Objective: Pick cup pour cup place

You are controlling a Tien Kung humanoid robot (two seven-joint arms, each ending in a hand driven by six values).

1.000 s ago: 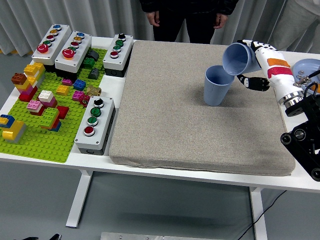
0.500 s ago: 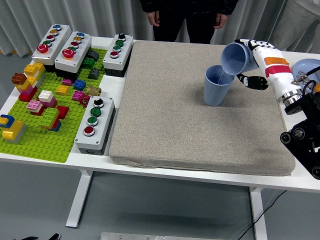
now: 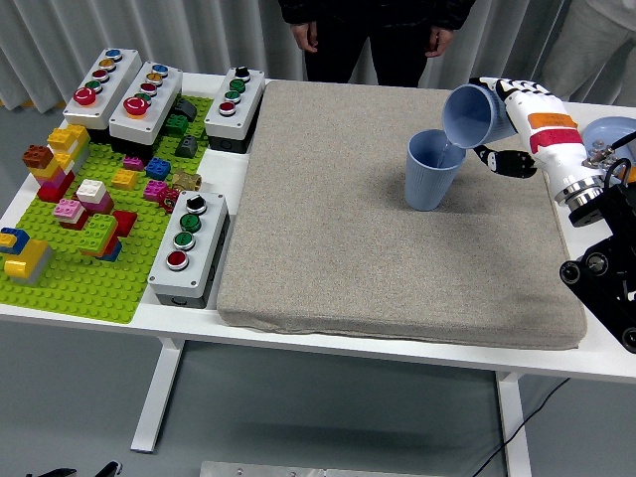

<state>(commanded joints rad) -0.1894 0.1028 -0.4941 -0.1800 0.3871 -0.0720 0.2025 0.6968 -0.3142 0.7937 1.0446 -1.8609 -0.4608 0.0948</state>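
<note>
Reaching in from the right edge, our right hand (image 3: 500, 127) is wrapped around a light blue cup (image 3: 471, 115), holding it tipped steeply so its mouth faces down and to the left. That mouth hangs just above the rim of a second blue cup (image 3: 430, 171), which stands upright on the grey mat (image 3: 378, 248) in the mat's far right part. We cannot tell whether the 2 cups touch at the rim; they overlap in the view. The hand's dark fingers (image 3: 509, 164) show below and to the right of the tilted cup, near the standing cup but apart from it.

Our left arm is out of view but for the dark tips of its hand at the bottom left edge.

The mat covers the middle and right of the white table (image 3: 89, 316). To its left lies a green baseplate (image 3: 89, 273) strewn with coloured bricks (image 3: 70, 174). We see 4 grey button boxes: 2 side by side at the far left corner (image 3: 124, 91), 1 at the mat's far left edge (image 3: 235, 106), and 1 just beside the mat's left edge nearer to us (image 3: 189, 248). At the far right a blue bowl (image 3: 608, 134) sits behind our forearm.

A person (image 3: 373, 30) in dark clothes stands at the table's far side, both hands hanging down and touching nothing on the table.
</note>
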